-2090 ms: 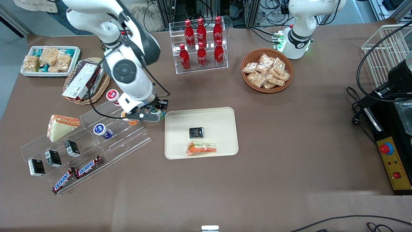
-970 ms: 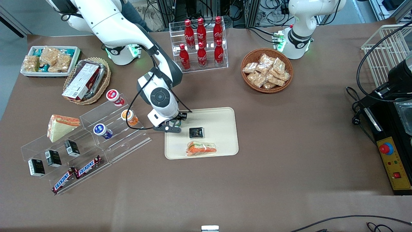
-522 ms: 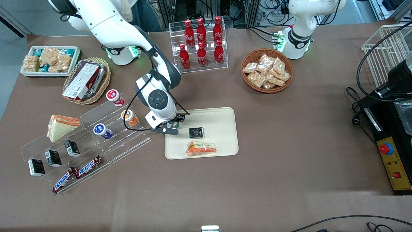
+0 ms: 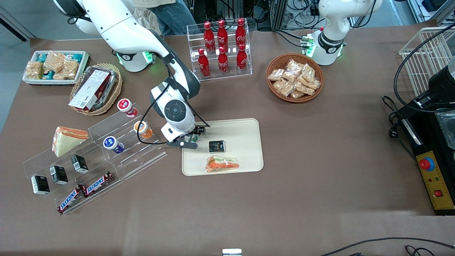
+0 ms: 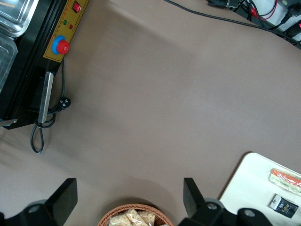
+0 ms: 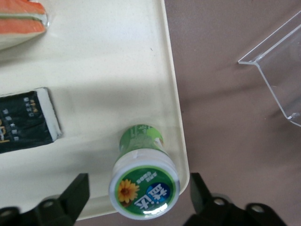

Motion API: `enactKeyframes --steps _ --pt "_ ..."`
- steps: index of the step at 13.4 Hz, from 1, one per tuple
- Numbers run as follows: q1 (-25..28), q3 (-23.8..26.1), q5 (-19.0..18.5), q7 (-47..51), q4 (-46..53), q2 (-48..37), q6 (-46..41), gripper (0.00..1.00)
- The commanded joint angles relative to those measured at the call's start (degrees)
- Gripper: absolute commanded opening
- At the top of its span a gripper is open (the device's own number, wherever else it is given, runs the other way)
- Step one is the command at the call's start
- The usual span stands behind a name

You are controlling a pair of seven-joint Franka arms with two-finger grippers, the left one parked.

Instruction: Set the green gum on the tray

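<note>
The fingers [image 6: 70,197] of the gripper [image 6: 141,207] are spread wide above the green gum [image 6: 143,176], not touching it. The bottle lies on the tray [image 6: 117,61], near its rim, beside a black packet [image 6: 26,121] and a sandwich [image 6: 21,21].

The green gum [image 6: 143,176] stands on the tray [image 6: 108,61], just inside its rim at the corner toward the working arm's end of the table, with the gripper [image 6: 141,207] above it, fingers apart on either side. A small packet [image 6: 26,122] lies beside the gum (apart from it), and a wrapped sandwich [image 4: 223,164] lies nearer the front camera.
</note>
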Motion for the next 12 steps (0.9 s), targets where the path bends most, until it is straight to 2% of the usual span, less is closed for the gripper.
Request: enactKeyframes --steps 1,3,6,12 --pt "0.25 -0.44 -0.58 -1.24 1.1 -0.83 0.03 1.0" --pt "-1.59 -0.88 -1.37 -8.23 1.1 -5.03 -1.2 1.0" --pt "-6.07 -1.06 -0.76 -18.96 2.67 -12.86 -9.27 1.0" --pt "-14.85 -2.02 -1.2 -30.04 16.82 -17.35 -32.2 1.0"
